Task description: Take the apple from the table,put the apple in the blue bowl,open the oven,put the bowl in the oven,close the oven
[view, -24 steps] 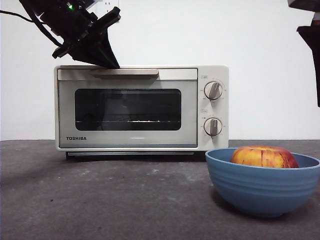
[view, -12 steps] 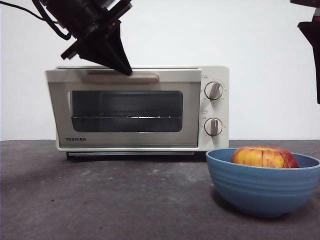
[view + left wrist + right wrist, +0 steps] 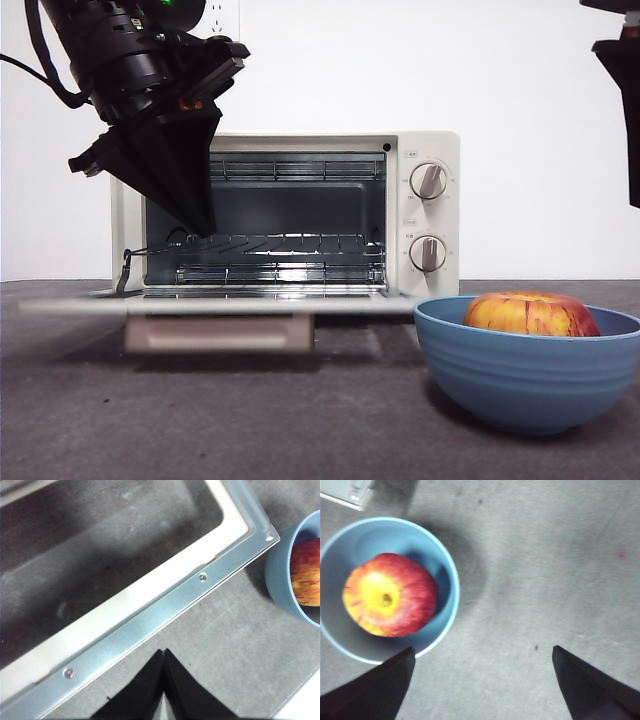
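Within the last second the door (image 3: 215, 305) of the TOSHIBA toaster oven (image 3: 425, 215) has gone from shut to fully lowered; it now lies level in front of the cavity, with its bar handle (image 3: 218, 333) beneath the front edge. We judge the opening step complete, so loading the bowl comes next.

The left gripper (image 3: 164, 652) hangs above the lowered door's edge with its jaws pressed together and nothing between them. The right gripper (image 3: 482, 655) waits above the table (image 3: 250, 420) beside the bowl, jaws spread wide and empty.

Containers:
- The blue bowl (image 3: 520, 385) stands on the table just in front of the oven's knob side. It holds the apple (image 3: 390, 594), which rests inside, stem end up.
- The oven cavity shows only its wire rack (image 3: 280, 245); we see nothing on it.
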{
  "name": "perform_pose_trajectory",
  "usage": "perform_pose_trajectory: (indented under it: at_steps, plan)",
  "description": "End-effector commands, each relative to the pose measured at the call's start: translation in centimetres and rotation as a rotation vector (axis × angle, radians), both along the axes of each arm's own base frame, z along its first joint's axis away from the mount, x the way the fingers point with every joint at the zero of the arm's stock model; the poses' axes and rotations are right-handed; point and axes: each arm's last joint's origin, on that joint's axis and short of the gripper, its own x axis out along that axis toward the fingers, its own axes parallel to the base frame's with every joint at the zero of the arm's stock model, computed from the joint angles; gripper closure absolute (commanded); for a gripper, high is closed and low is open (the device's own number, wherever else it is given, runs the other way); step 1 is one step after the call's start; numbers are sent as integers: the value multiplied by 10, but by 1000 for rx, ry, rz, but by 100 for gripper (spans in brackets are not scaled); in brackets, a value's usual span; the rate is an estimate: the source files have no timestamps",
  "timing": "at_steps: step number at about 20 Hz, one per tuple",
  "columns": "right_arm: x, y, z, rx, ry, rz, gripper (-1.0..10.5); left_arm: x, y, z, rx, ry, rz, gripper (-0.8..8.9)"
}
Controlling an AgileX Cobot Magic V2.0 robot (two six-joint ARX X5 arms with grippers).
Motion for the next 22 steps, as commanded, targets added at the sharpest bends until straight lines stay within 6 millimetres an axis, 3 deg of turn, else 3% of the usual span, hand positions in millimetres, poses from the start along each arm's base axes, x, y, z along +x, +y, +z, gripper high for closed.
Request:
perform_pose_trajectory:
  at_steps: [1,5,10,13,16,19,22]
  plan:
    - [4,0,-1,4,7,-24,519,-4,-1,12,-18,-48,-21,806]
    - [16,-3,-8,10,32,-38,521,-17,19,53,-109,-214,20,806]
    - [30,-8,-31,134,78,-25,522,-57,63,94,-188,-390,115,806]
    - [34,-11,-46,173,76,-32,528,-90,89,90,-235,-463,191,807]
    - [39,-10,-51,192,67,-27,557,-124,108,72,-265,-492,264,807]
    - [46,-8,-59,186,84,-28,595,-152,118,55,-318,-498,309,807]
    - [55,-5,-73,170,130,-27,632,-178,125,52,-354,-520,318,807]
